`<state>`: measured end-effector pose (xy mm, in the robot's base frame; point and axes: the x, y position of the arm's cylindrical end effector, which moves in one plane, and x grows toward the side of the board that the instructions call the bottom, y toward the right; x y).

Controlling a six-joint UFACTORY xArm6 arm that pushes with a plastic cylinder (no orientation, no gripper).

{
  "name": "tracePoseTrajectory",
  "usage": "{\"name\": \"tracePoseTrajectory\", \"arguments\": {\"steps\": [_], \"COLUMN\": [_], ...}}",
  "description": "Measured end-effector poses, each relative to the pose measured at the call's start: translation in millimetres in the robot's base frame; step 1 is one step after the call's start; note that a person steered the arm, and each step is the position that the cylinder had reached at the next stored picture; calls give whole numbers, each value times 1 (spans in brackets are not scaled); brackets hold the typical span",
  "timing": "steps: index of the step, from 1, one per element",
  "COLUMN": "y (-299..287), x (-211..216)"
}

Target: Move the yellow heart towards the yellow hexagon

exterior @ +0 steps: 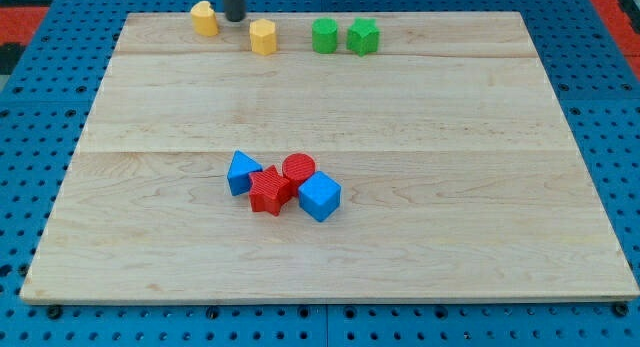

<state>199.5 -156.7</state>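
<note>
Two yellow blocks sit near the board's top edge. The left yellow block (204,18) is at the view's top left. The right yellow block (263,36) lies a little lower and to its right. The left one is the heart and the right one the hexagon. My tip (234,18) stands between them, close to the right side of the left yellow block and up and left of the right one. It touches neither clearly.
A rounded green block (324,35) and a green star (363,36) sit side by side right of the yellow blocks. Mid-board is a tight cluster: blue triangle (242,173), red star (268,190), red circle (298,168), blue cube (319,196). The wooden board's top edge (420,15) is close behind the tip.
</note>
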Motion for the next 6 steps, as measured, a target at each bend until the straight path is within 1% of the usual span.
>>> {"name": "tracePoseTrajectory", "arguments": {"steps": [1, 2, 3, 4, 5, 6], "y": [-63, -76, -79, -148, -148, -147], "x": [8, 74, 127, 113, 95, 43]}}
